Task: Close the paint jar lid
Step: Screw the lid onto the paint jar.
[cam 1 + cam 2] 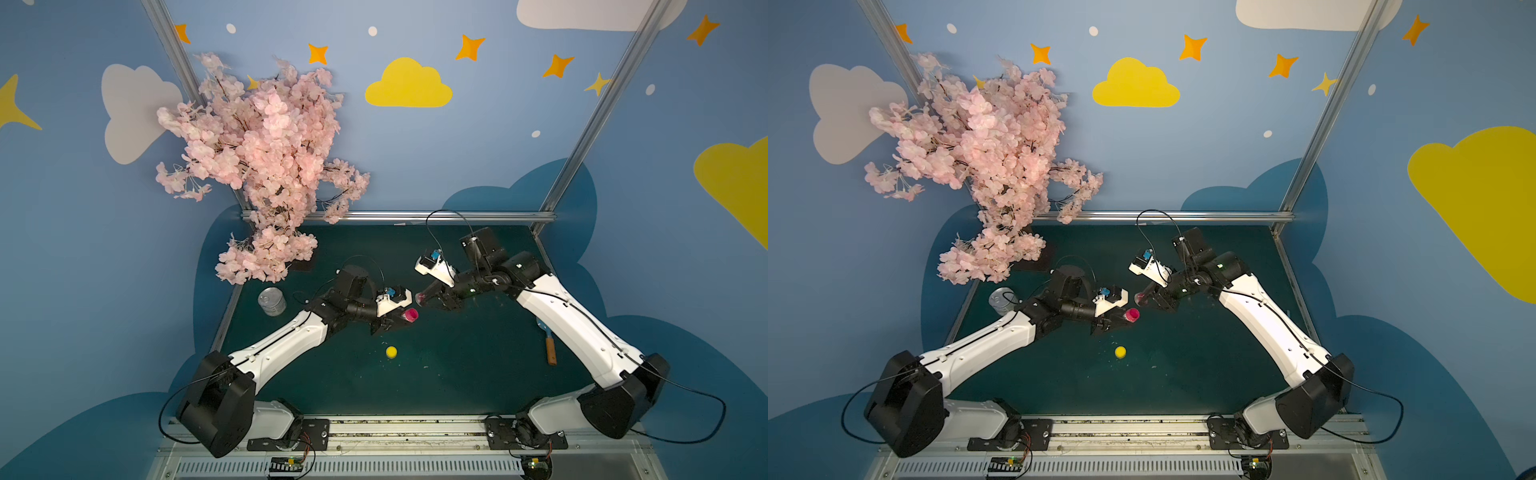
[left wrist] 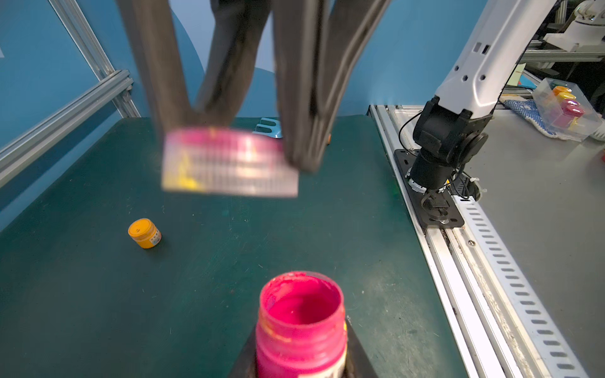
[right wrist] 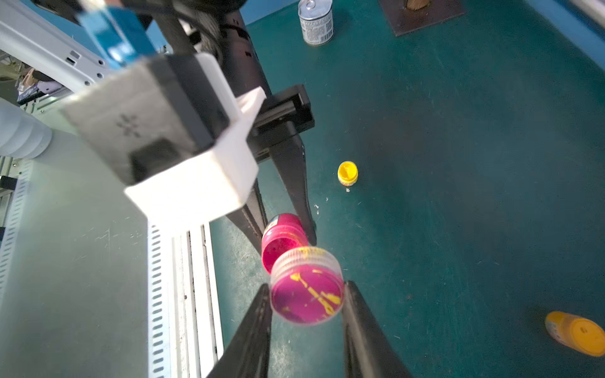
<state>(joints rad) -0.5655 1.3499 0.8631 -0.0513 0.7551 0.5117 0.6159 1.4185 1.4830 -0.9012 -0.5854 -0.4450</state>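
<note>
Here, with our left hand [image 1: 402,319] clamped on the open jar [image 2: 301,324] and our right hand [image 3: 307,286] pinching the lid [image 3: 306,296], both aloft over the surface [image 1: 457,374] and just apart, we judged that any tilt between them could seat the lid crooked and jam it.

Left wrist view: ribbed clear plastic lid [image 2: 229,163] blurred; open magenta paint jar [image 2: 301,327] cut off by frame edge.

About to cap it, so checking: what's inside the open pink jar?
The pink jar shows pink paint coating its inner wall and rim; its bottom is covered by paint, depth unclear.
</note>
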